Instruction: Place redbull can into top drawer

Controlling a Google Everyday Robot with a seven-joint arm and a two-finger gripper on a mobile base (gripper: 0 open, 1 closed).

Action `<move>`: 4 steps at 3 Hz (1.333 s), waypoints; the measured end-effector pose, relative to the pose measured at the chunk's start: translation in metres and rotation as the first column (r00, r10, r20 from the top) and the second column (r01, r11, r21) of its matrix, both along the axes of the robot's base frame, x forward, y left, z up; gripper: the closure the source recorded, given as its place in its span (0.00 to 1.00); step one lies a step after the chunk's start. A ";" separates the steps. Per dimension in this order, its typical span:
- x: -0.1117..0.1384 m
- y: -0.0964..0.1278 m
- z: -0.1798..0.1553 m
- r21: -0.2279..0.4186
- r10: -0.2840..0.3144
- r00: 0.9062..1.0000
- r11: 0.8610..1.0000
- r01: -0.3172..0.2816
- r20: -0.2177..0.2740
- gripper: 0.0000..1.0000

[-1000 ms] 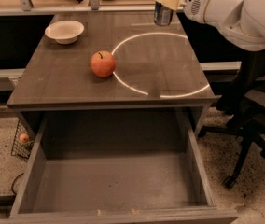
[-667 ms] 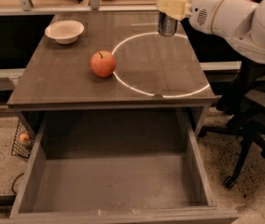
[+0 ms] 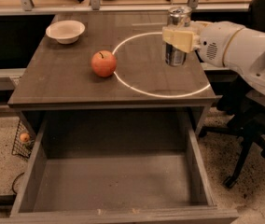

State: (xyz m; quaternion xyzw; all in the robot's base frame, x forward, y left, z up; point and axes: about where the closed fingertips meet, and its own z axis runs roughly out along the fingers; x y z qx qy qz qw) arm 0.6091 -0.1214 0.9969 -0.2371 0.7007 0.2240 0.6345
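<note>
The redbull can (image 3: 176,55) is slim and silver with a shiny top. My gripper (image 3: 181,37) is shut on it and holds it upright above the right part of the tabletop, inside the white ring (image 3: 137,88). The white arm comes in from the right. The top drawer (image 3: 114,183) is pulled out open below the table's front edge, and nothing lies in it.
A red apple (image 3: 104,63) sits on the tabletop left of the can, on the ring's edge. A white bowl (image 3: 65,31) stands at the back left. An office chair (image 3: 254,134) is on the right. A wire basket (image 3: 23,139) is on the floor at the left.
My gripper has carried the can from the table's back right edge toward the front, over the ring.
</note>
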 end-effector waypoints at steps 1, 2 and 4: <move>0.001 0.003 0.001 0.000 0.004 1.000 1.000 -0.004 0.001 1.00; -0.009 0.008 -0.004 0.006 0.037 0.999 0.999 -0.037 0.007 1.00; -0.089 0.015 -0.045 -0.022 0.200 0.979 0.980 -0.200 0.043 1.00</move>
